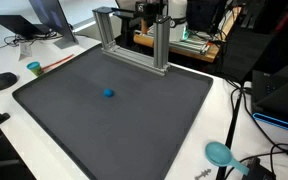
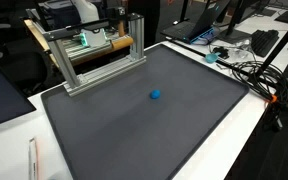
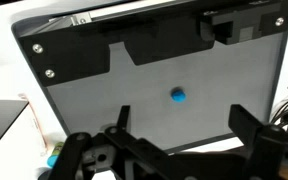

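Gripper (image 3: pixel 179 125) hangs released above a small blue object (image 3: pixel 178 96).
Its jaws are spread wide, holding nothing. The blue object lies alone near the middle of the grey mat (image 1: pixel 134 125), and an aluminium frame (image 1: pixel 134 42) stands along the mat's far edge.

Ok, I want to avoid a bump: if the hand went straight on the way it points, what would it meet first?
Probably the grey mat, near the small blue object on it. The open hand looks down with nothing between, though depth is unclear.
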Available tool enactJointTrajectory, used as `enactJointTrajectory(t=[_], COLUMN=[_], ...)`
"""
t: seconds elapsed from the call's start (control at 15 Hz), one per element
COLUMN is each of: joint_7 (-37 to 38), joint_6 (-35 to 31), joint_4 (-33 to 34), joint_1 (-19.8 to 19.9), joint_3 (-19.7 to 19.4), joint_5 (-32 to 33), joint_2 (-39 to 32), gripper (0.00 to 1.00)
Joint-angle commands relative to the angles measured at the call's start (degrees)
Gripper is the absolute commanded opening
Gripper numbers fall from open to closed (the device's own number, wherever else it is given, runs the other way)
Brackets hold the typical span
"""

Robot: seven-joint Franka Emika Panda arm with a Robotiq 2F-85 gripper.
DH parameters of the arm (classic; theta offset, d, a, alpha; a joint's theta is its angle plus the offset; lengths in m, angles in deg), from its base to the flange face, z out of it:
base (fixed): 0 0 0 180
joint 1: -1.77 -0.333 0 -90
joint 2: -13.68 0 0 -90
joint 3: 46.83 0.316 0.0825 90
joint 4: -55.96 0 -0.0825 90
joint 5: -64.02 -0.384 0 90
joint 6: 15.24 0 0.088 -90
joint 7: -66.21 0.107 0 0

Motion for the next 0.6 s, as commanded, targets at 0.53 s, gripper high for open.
enactJointTrajectory(t=[0.53], joint_7=[0.4], joint_6=[-0.1], joint_4=[1.2], joint_1=[-0.8], joint_3=[6.9], joint_5=[2.4], joint_2=[-0.2], gripper=[1.00])
